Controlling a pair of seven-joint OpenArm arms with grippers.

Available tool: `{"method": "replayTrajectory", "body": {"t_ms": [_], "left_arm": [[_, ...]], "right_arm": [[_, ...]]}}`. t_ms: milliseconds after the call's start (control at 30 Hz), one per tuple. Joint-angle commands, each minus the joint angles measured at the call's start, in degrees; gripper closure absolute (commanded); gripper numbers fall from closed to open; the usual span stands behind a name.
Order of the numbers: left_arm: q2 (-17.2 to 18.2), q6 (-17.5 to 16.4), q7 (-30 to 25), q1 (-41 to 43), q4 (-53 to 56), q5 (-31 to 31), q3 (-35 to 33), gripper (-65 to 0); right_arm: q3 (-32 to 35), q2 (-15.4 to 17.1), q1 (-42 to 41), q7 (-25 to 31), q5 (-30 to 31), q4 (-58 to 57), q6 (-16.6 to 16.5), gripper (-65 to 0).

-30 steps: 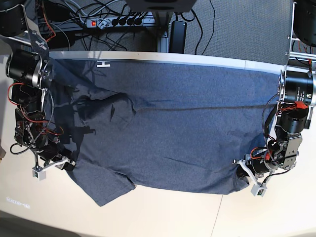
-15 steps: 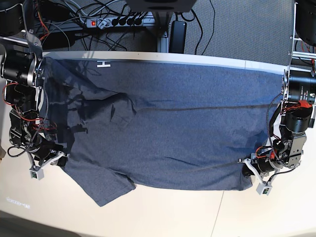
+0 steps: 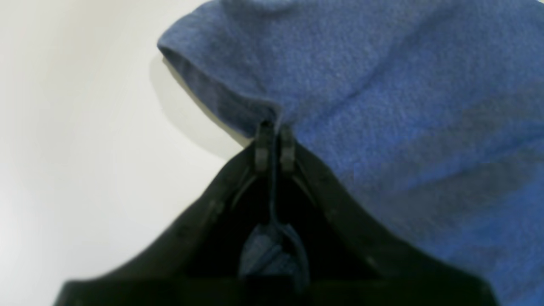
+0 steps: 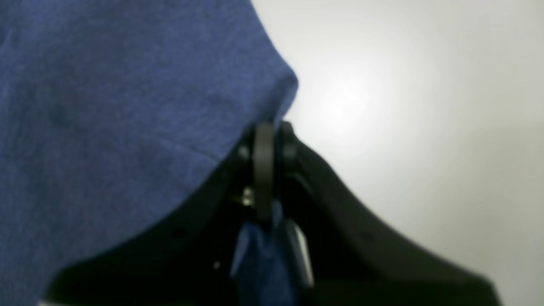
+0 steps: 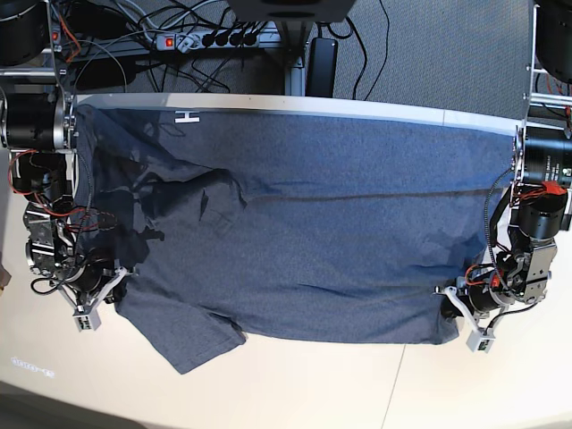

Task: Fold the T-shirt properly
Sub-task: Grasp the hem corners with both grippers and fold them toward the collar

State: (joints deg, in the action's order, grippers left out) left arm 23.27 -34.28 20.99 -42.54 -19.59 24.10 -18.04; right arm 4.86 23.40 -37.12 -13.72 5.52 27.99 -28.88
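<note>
- Base view: the T-shirt point(image 5: 304, 232) is spread flat across the table point(image 5: 295, 384), covering most of its width. One short sleeve point(image 5: 183, 335) is laid out toward the near-left edge. Rumpled folds and shadows are seen on the cloth at the left part, near the upper left.
- Base view: the left gripper point(image 5: 460, 308) is seen at the right side, at the shirt's near-right corner, touching the cloth edge. The right gripper point(image 5: 105, 290) is seen at the left side, at the shirt's edge just above the sleeve. From this view alone it cannot be told how either pair of jaws stands.
- Base view: a power strip point(image 5: 210, 37) and cables are seen on the floor behind the table.
- Left wrist view: the left gripper point(image 3: 275, 144) is seen with jaws pressed together, clamped on the T-shirt point(image 3: 382, 106) at a hemmed corner. A pinch of blue cloth is visible between the fingers point(image 3: 262, 148) and further back inside the jaw housing. The pale table point(image 3: 85, 148) is seen to the left; the picture is soft.
- Right wrist view: the right gripper point(image 4: 272, 140) is seen with jaws drawn together on the edge of the T-shirt point(image 4: 127, 106). A tuft of blue fabric is seen trapped between the fingers point(image 4: 263, 161), hanging behind the tips. The bare table point(image 4: 403, 127) fills the right side; the picture is blurred.
</note>
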Motion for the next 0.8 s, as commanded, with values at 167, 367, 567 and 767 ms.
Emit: {"method": "replayTrajectory", "body": {"t_ms": [167,367,567,767], "left_arm": [[4.33,-0.83,1.40,-1.29,-0.26,4.61,-0.04,0.0],[6.47,-5.72,2.69,-1.29,-0.26,10.43,-0.04,0.0],[8.50,-5.72,4.15,-1.29,-0.50,16.76,-0.04,0.0],[9.97,-5.72,5.70,-1.29,-2.38,20.09,-0.04,0.0]], "right_arm": [[0.24,1.75,-0.44,-3.02,1.25,3.13,-3.54,0.0],[0.24,3.02,-0.44,-4.87,6.99,6.88,-3.78,0.0],[0.24,4.28,-0.46,-7.74,12.15,10.08,-3.93,0.0],[0.24,6.14,-0.44,-9.46,16.13,12.07,-3.93,0.0]]}}
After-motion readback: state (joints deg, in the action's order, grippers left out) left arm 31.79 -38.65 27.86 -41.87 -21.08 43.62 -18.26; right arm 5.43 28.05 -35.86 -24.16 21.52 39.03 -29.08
